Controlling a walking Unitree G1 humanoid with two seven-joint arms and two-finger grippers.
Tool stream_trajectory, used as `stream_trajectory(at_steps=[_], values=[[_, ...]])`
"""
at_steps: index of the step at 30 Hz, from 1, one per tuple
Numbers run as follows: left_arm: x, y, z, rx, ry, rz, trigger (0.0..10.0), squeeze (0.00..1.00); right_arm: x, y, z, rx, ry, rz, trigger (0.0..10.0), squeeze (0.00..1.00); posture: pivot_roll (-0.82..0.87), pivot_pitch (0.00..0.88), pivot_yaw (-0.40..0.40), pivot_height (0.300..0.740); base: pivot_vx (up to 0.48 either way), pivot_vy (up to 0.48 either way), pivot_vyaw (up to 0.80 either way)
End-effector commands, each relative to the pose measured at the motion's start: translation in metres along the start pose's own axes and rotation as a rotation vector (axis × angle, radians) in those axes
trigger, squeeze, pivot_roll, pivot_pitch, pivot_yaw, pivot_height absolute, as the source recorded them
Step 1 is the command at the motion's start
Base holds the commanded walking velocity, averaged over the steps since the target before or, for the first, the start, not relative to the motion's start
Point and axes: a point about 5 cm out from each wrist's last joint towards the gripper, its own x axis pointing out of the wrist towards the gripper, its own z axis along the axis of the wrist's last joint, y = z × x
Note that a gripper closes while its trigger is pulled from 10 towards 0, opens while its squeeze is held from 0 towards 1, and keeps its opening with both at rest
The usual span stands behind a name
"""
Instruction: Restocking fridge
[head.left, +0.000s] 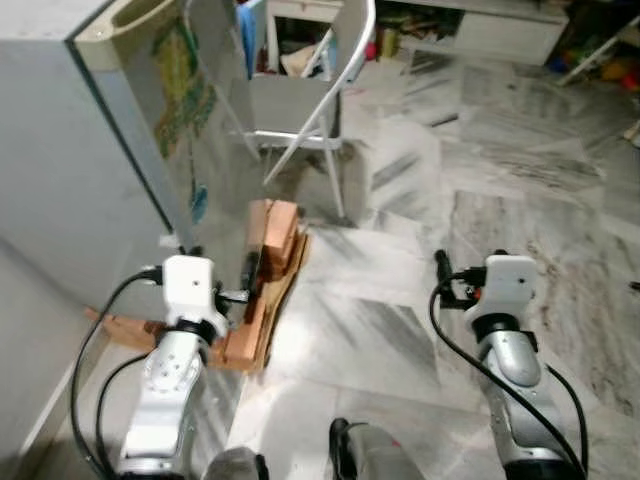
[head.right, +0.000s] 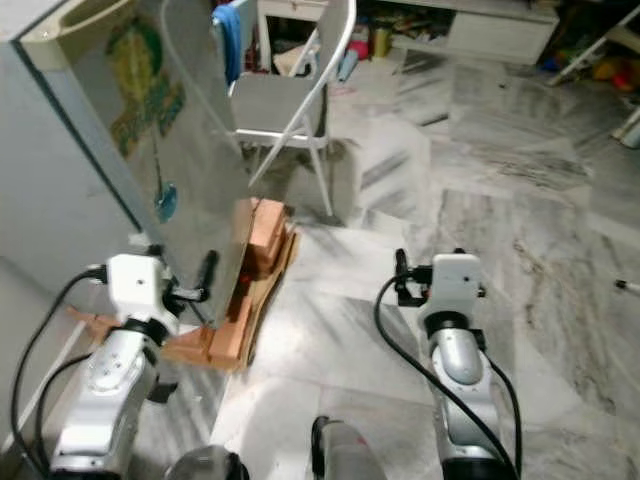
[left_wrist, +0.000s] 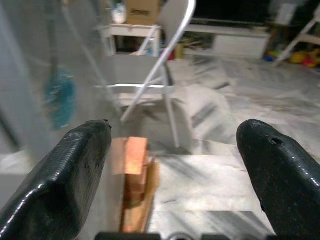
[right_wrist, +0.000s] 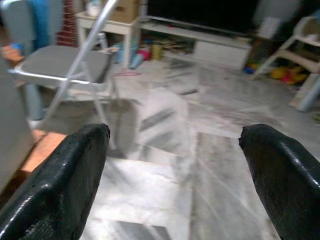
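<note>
No writing can be read on the fridge (head.left: 60, 150), which stands far left with a colourful sticker (head.left: 178, 75) on its side. Both the left gripper (left_wrist: 172, 165) and right gripper (right_wrist: 177, 175) gape wide, holding nothing. The left wrist view shows orange blocks (left_wrist: 134, 175) at the fridge's foot, near a folding chair (head.left: 310, 110).

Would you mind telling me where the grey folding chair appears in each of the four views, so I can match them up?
Left eye view: folding chair at top centre, beyond the bricks.
Right eye view: chair at top, left of centre.
Left wrist view: chair above centre, between the open left gripper fingers.
Right wrist view: chair at upper left.
Shared landmark: the stack of orange bricks at the fridge foot.
</note>
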Motion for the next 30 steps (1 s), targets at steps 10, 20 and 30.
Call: stream_trajectory(at_steps=[10, 20, 30], values=[[-0.0032, 0.0086, -0.0023, 0.0, 0.008, 0.053, 10.0, 0.0, -0.0008, 0.0013, 0.0011, 0.001, -0.003, 0.003, 10.0, 0.0, 0.04, 0.112, -0.016, 0.74, 0.0, 0.086, -0.52], [-0.0019, 0.0079, -0.0023, 0.0, 0.007, 0.05, 10.0, 0.0, -0.0011, 0.0007, 0.0014, -0.006, -0.006, 0.002, 10.0, 0.0, 0.03, 0.11, -0.016, 0.74, 0.0, 0.452, 0.0], [-0.0007, 0.0027, -0.0016, 0.015, 0.001, 0.022, 10.0, 0.0, -0.0006, 0.0019, 0.0014, -0.014, -0.008, 0.008, 10.0, 0.0, 0.04, 0.109, -0.018, 0.74, 0.0, 0.268, 0.0]])
